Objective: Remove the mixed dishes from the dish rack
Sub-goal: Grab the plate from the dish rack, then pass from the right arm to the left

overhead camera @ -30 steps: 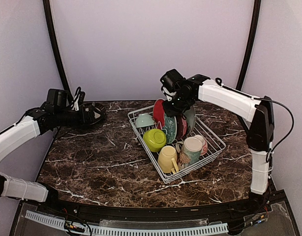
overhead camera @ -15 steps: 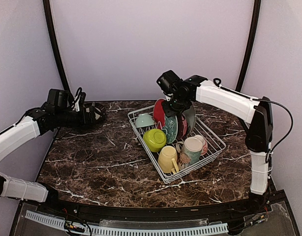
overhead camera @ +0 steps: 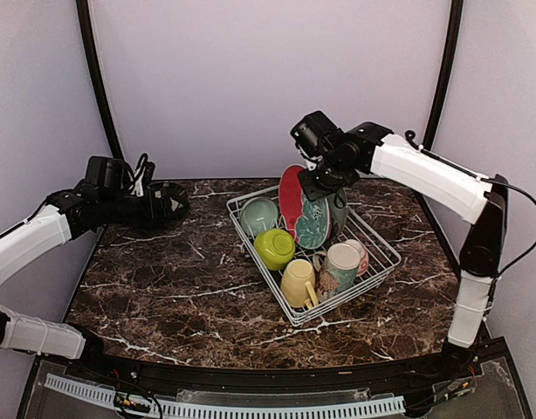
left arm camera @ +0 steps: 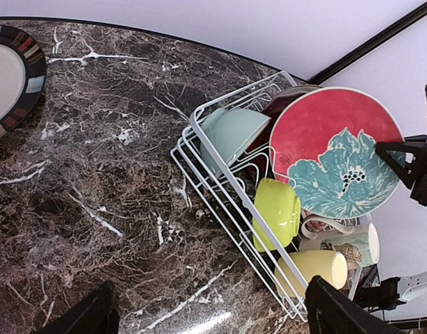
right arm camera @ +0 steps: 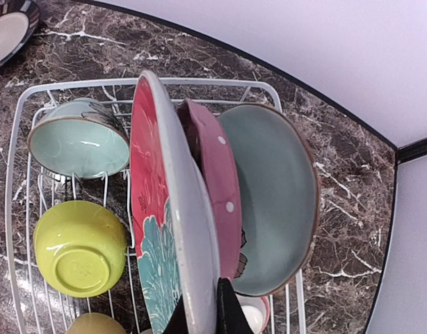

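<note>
My right gripper (overhead camera: 318, 181) is shut on the rim of a red plate with a teal flower (overhead camera: 305, 218) and holds it upright, partly raised out of the white wire dish rack (overhead camera: 294, 316). In the right wrist view the fingers (right arm camera: 227, 314) pinch the red plate (right arm camera: 149, 174). Beside it stand a pink dotted plate (right arm camera: 217, 181) and a pale green plate (right arm camera: 276, 195). The rack also holds a pale teal bowl (overhead camera: 258, 214), a lime bowl (overhead camera: 274, 247), a yellow mug (overhead camera: 297, 281) and a patterned mug (overhead camera: 340, 264). My left gripper (overhead camera: 168, 202) is open and empty at the far left.
A dark-rimmed plate (left arm camera: 6, 76) lies flat on the marble table (overhead camera: 163, 288), left of the rack; it also shows in the right wrist view (right arm camera: 8, 24). The rack (left arm camera: 224, 174) sits at an angle on the right half. Curved purple walls close the back.
My right gripper has lifted the red plate higher out of the row of plates and shifted a little to the right. The left arm has barely moved.
</note>
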Controlling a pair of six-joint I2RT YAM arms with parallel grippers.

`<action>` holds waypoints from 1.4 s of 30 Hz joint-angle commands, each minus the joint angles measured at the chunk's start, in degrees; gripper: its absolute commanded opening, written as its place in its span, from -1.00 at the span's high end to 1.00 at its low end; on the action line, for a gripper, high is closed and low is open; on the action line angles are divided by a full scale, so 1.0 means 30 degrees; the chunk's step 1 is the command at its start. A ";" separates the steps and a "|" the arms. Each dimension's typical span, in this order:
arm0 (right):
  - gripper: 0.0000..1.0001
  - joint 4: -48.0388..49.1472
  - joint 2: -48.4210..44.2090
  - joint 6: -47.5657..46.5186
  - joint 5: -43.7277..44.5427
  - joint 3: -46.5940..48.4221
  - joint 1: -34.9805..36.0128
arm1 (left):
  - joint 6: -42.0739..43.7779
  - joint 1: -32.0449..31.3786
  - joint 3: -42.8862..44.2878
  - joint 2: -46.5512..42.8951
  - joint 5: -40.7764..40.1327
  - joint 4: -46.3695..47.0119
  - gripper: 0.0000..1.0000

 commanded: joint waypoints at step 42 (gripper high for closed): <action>1.00 1.5061 -0.6733 0.7579 -1.8510 -0.7194 -0.3128 | -0.6938 -0.4233 0.0367 0.3114 0.3928 0.9420 -0.76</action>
